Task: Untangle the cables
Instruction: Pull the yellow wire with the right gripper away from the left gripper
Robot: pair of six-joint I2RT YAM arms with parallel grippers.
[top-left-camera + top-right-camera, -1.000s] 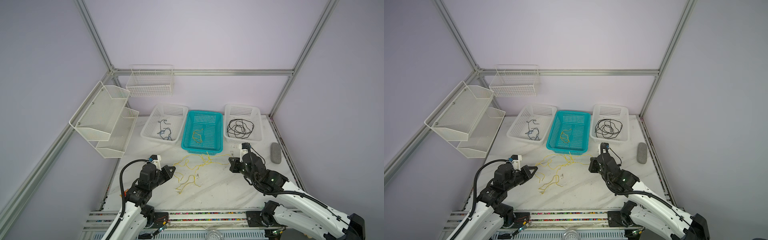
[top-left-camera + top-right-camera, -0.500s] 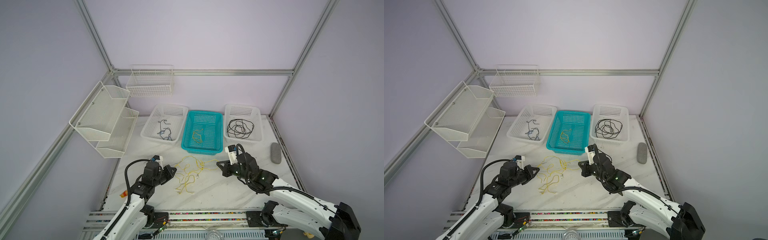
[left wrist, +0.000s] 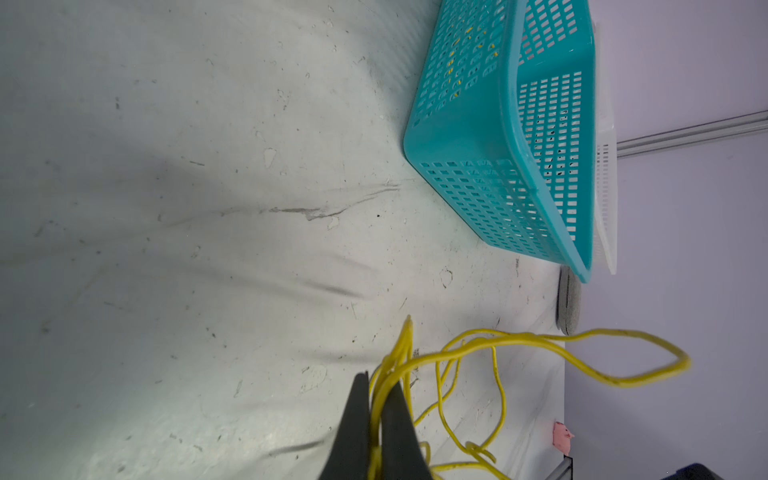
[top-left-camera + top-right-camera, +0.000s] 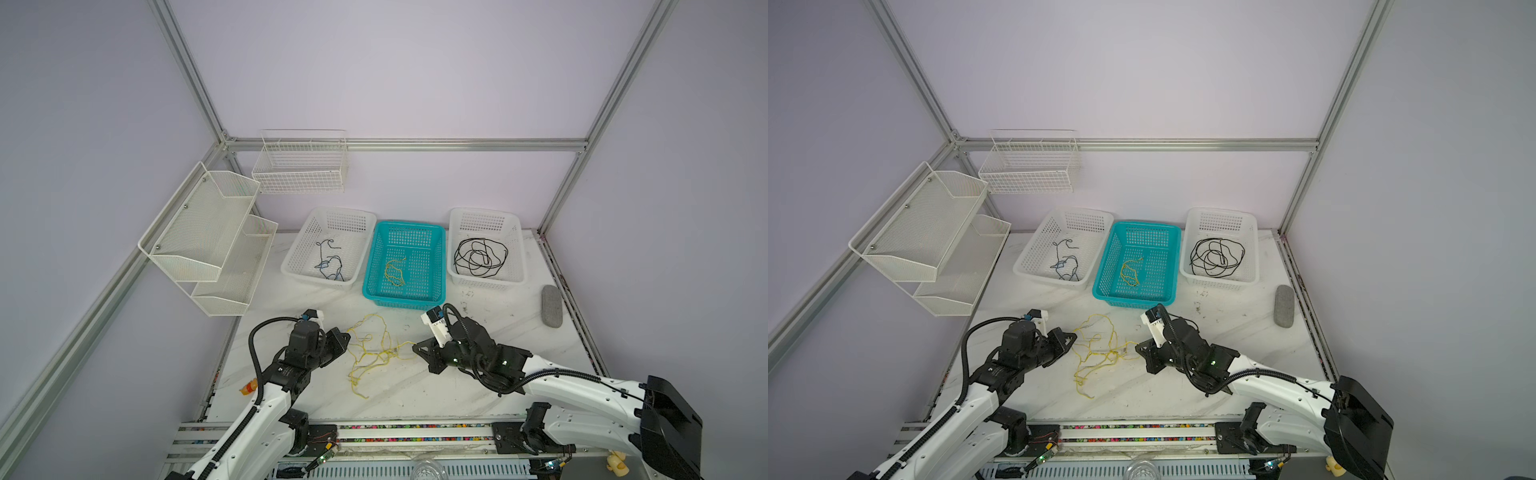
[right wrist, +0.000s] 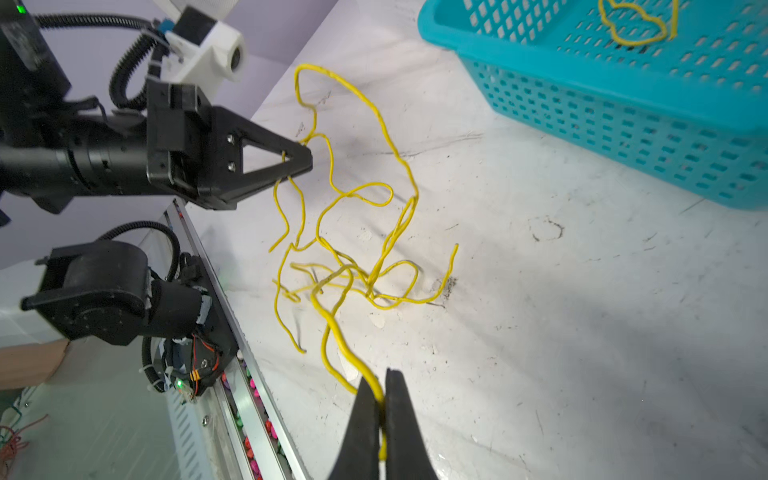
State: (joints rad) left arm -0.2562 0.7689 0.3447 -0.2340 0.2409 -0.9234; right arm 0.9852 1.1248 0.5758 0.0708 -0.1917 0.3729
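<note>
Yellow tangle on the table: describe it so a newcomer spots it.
On the white table, in front of the teal basket, yellow cables hang knotted between the left gripper and right gripper. Unlike the yellow loop inside that basket, it is outside every basket, pinched from both sides.

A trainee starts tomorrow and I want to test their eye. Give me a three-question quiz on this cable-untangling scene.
1. True or false: the left claw and the right claw are each shut on a strand of the yellow cable tangle.
2. What colour is the short cable lying in the teal basket?
3. In a top view, which basket holds the black cable coil? A: teal basket. B: right-hand white basket. C: left-hand white basket.

Key: 1 true; 2 yellow; 3 B.
</note>
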